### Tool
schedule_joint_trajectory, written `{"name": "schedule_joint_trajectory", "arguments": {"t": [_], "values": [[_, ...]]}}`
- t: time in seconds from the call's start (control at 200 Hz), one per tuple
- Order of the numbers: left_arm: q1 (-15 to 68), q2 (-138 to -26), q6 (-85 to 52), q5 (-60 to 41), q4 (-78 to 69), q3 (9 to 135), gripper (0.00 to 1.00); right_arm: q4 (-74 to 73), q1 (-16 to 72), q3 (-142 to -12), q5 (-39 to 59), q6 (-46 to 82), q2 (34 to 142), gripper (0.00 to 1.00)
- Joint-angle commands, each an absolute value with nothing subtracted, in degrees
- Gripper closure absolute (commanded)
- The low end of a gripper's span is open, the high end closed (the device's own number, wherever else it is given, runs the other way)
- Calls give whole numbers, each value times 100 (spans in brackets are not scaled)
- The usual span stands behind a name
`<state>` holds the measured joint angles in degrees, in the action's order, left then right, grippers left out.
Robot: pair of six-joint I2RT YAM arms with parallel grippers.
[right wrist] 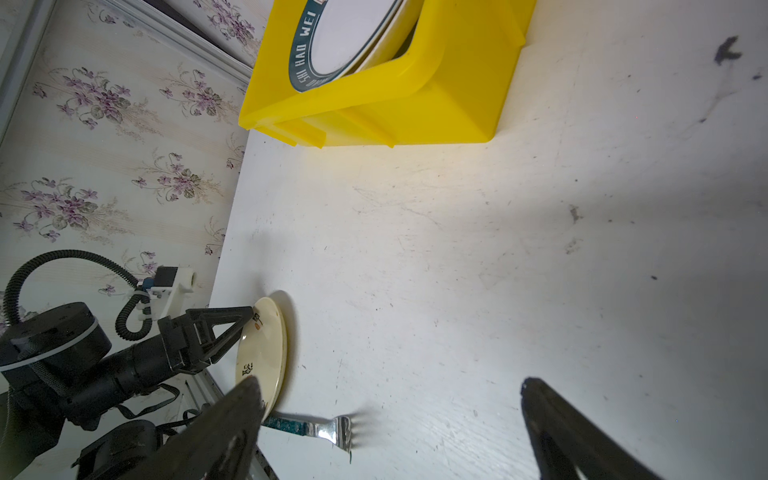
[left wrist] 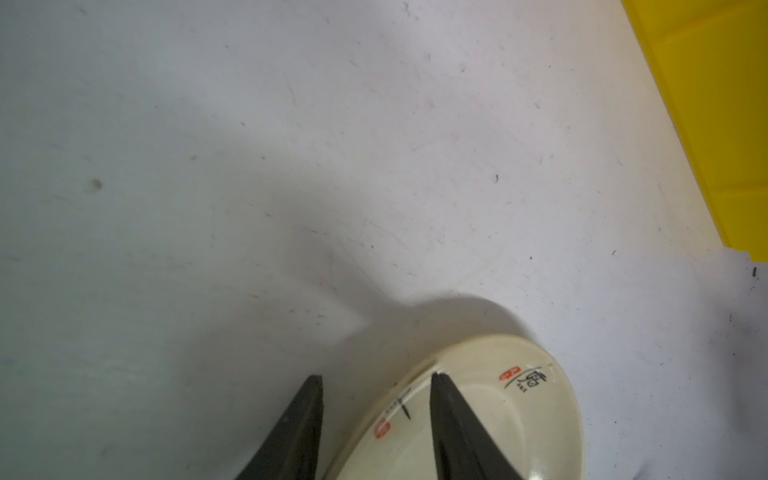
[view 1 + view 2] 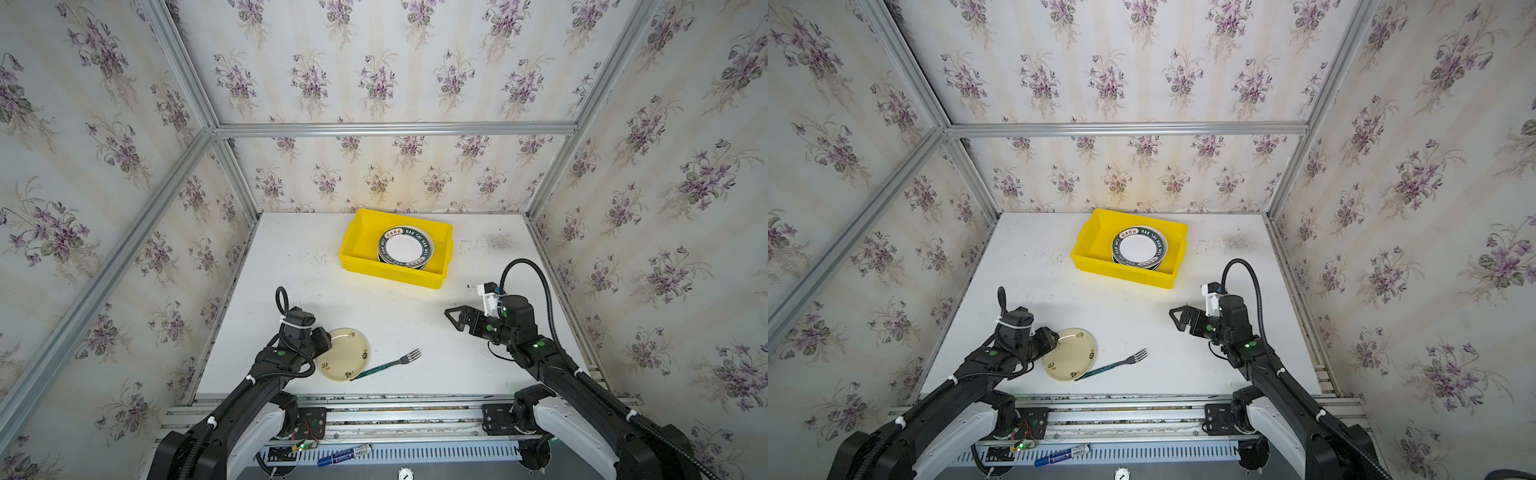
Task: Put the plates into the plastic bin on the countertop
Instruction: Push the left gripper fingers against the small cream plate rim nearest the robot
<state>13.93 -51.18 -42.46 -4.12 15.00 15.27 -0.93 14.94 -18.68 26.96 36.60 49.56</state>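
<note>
Cream plate (image 3: 343,354) on countertop (image 3: 291,257), fork (image 3: 386,364) touching its rim — dark-rimmed plates (image 3: 405,248) stacked in yellow bin (image 3: 390,276).

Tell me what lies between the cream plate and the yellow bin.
Nothing: only bare, speckled countertop separates the cream plate from the yellow bin, as both top views and the left wrist view show. The fork lies off to the side.

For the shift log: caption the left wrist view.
Left gripper, jaws open, straddles the rim of the cream plate on the countertop; yellow bin ahead.

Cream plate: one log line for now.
left jaws: open astride cream round plate rim | right jaws: open, empty | yellow plastic bin: teal-rimmed plates inside
</note>
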Motion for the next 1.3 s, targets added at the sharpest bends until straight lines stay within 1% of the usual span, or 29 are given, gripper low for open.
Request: {"name": "schedule_joint_trajectory", "arguments": {"t": [0.0,0.28,0.49,0.79,0.835,0.92,0.94,1.149,1.294], "values": [[1398,-5209,-4193,-488,1900,1552,55,-272,1494,-1936,2716,3691,4971,1],[1406,-5374,-4098,-518,1838,1608,56,-222,1494,-1929,2681,3683,4960,1],[1438,-5363,-3974,-476,1844,1591,59,-220,1494,-1916,2646,3676,4966,1],[1754,-5483,-3990,-48,1944,1710,61,-294,1494,-1926,2638,3699,5045,1],[1807,-5512,-4000,3,1962,1746,64,-299,1494,-1931,2645,3700,5045,1],[1900,-5596,-3989,85,2009,1815,76,-298,1494,-1935,2646,3701,5038,1],[1920,-5614,-3990,108,2017,1834,77,-297,1494,-1934,2638,3700,5036,1],[2048,-5721,-4034,213,2087,1920,78,-288,1494,-1936,2593,3674,5027,1],[2083,-5787,-4126,168,2073,1934,81,-294,1494,-1917,2582,3665,5039,1]]}}
